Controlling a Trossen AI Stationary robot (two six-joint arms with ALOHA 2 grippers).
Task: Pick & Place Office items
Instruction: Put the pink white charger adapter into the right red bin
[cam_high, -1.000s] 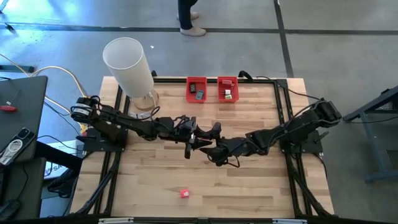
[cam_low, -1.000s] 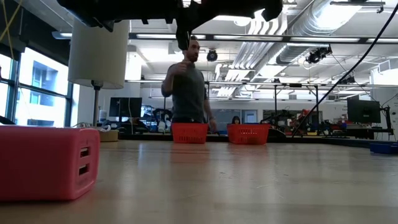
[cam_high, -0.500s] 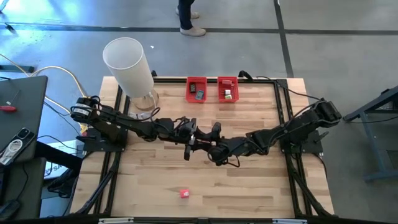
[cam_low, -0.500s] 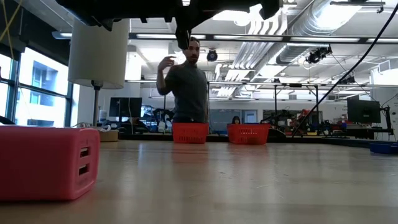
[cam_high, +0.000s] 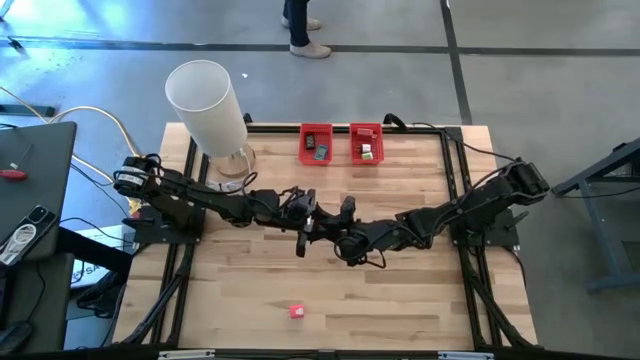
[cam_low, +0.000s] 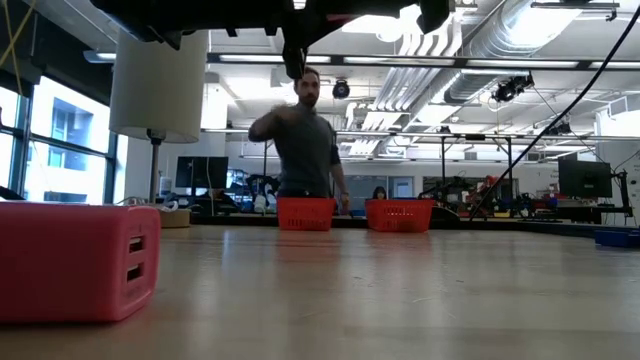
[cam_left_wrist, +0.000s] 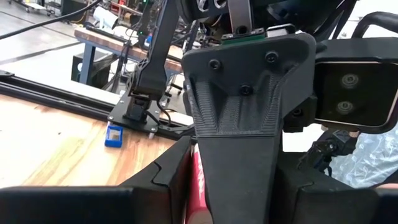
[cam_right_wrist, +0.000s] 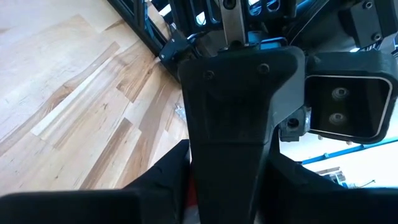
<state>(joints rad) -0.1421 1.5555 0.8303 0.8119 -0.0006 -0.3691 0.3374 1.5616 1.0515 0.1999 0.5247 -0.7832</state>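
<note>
High view: white cylinder (cam_high: 208, 108) beside left arm's base.

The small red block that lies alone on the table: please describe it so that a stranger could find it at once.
Start at the wooden table and go to its near edge, opposite the two red bins. The red block lies there alone on bare wood. It is blocky, with two small slots in one face.

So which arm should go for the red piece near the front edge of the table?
Probably left. The left gripper hangs mid-table, almost straight behind the red piece. The right gripper meets it there but its arm's base sits farther to the side.
</note>
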